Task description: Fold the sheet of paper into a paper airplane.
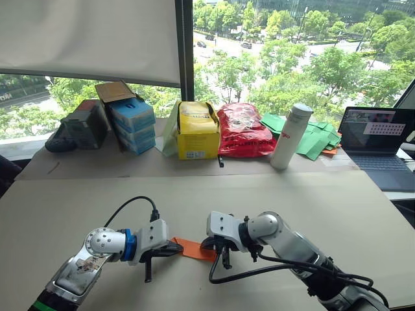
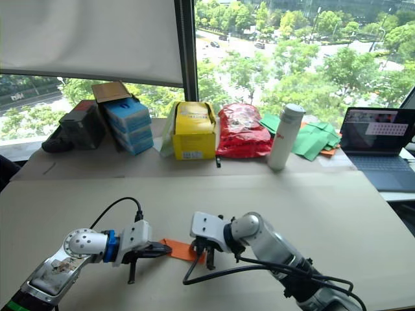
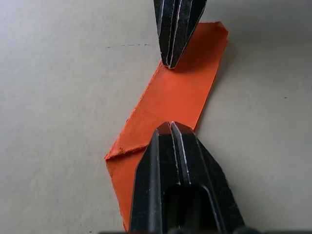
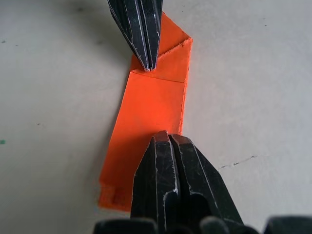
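The sheet of paper (image 3: 178, 95) is bright orange and folded into a narrow flat strip with a slanted fold at one end. It lies on the beige table between my two arms, also seen as an orange strip (image 1: 194, 249). My left gripper (image 3: 170, 126) is shut, its tip resting on the end with the diagonal crease. At the opposite end my right gripper (image 4: 165, 134) is also shut, tip down on the paper. The two tips face each other along the strip, a short stretch of paper apart. Neither gripper clamps the paper between its fingers.
Along the back of the table stand blue boxes (image 1: 133, 124), a yellow box (image 1: 198, 133), a red bag (image 1: 243, 129), a white bottle (image 1: 290, 136), green folded papers (image 1: 318, 137) and a laptop (image 1: 378, 146). Black cables (image 1: 259, 269) trail from both wrists.
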You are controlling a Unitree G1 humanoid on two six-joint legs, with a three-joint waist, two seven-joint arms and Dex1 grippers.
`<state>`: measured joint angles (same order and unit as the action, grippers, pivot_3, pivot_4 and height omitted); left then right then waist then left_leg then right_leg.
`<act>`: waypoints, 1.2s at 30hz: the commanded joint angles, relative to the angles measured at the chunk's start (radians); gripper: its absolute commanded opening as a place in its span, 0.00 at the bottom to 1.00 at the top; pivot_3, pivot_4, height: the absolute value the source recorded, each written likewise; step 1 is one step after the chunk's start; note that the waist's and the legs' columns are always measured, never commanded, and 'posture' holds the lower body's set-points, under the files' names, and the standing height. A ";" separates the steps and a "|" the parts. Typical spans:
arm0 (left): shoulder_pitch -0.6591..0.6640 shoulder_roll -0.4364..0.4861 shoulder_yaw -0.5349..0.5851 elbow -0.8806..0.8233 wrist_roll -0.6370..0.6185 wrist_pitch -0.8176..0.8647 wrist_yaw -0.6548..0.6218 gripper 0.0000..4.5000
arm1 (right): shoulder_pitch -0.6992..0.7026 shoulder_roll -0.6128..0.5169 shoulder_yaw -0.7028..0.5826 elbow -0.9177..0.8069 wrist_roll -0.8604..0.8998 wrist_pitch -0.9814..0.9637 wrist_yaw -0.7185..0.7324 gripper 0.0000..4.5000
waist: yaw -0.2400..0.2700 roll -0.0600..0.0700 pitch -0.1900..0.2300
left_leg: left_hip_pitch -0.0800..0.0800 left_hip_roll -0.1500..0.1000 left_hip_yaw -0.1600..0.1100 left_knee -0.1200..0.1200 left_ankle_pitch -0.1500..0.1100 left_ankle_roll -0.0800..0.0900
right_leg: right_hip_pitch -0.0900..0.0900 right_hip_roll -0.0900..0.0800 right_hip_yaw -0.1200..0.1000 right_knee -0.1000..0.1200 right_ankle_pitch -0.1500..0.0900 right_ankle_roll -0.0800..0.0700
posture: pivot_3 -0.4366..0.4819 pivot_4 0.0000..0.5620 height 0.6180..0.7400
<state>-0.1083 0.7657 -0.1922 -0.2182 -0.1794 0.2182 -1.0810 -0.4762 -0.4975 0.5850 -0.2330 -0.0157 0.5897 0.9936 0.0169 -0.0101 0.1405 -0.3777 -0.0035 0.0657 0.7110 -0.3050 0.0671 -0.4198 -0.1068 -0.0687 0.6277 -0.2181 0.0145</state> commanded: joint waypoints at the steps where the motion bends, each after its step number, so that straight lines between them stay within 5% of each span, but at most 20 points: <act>1: 0.001 -0.001 -0.010 0.000 0.018 -0.009 0.005 0.00 | 0.070 -0.076 0.053 0.063 -0.040 0.100 0.017 0.01 | 0.000 0.000 -0.001 | 0.000 0.000 0.000 0.000 0.000 0.000 | 0.000 0.000 0.000 0.000 0.000 0.000 | 0.48 0.27 1.00; 19: -0.021 -0.025 -0.030 0.029 0.037 -0.031 0.010 0.00 | 0.121 -0.246 -0.004 -0.130 -0.010 0.200 0.018 0.01 | 0.028 0.000 -0.002 | -0.002 -0.002 0.000 0.001 -0.003 0.005 | 0.001 -0.006 0.000 -0.006 0.002 0.004 | 0.48 0.27 1.00; 29: -0.037 -0.026 -0.033 0.048 0.036 -0.046 0.006 0.00 | 0.008 -0.061 -0.261 -0.277 0.239 0.267 -0.035 0.01 | 0.010 0.000 -0.001 | -0.010 -0.001 0.000 0.001 0.000 0.001 | -0.003 -0.004 0.000 -0.003 0.003 0.004 | 0.48 0.27 1.00; 36: -0.046 -0.027 -0.034 0.056 0.036 -0.051 0.003 0.00 | -0.006 -0.035 -0.201 -0.268 0.247 0.230 -0.059 0.01 | -0.004 0.000 0.000 | -0.010 -0.001 0.000 0.001 -0.001 0.001 | -0.003 0.000 0.000 -0.003 0.003 0.003 | 0.48 0.27 1.00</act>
<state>-0.1524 0.7396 -0.2156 -0.1789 -0.1589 0.1698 -1.0761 -0.4758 -0.5395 0.3710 -0.4878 0.2217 0.8410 0.9415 0.0133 -0.0101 0.1406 -0.3881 -0.0042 0.0660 0.7119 -0.3056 0.0684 -0.4228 -0.1067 -0.0689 0.6246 -0.2155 0.0179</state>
